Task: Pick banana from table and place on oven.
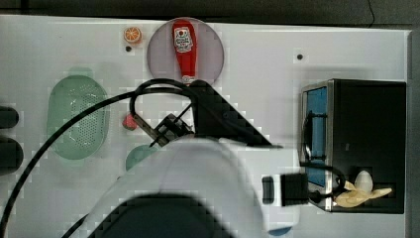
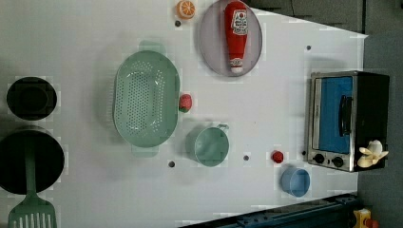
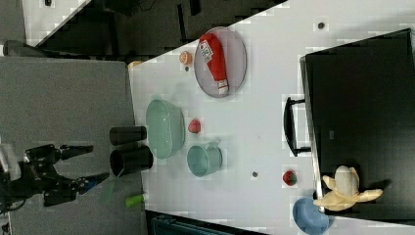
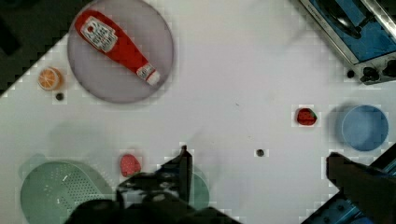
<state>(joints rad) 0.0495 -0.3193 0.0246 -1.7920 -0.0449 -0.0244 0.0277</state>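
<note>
Your banana [image 3: 345, 188] lies on the oven [image 3: 362, 112] top, near its front corner. Your gripper [image 4: 257, 163] stands wide apart, holding nothing.

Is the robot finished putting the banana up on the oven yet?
It looks finished. The banana lies on the black top of the oven, near the front corner, no longer on the table. The gripper is open, holds nothing and is away from the oven. Nothing seems left, except perhaps parking the arm.
</note>
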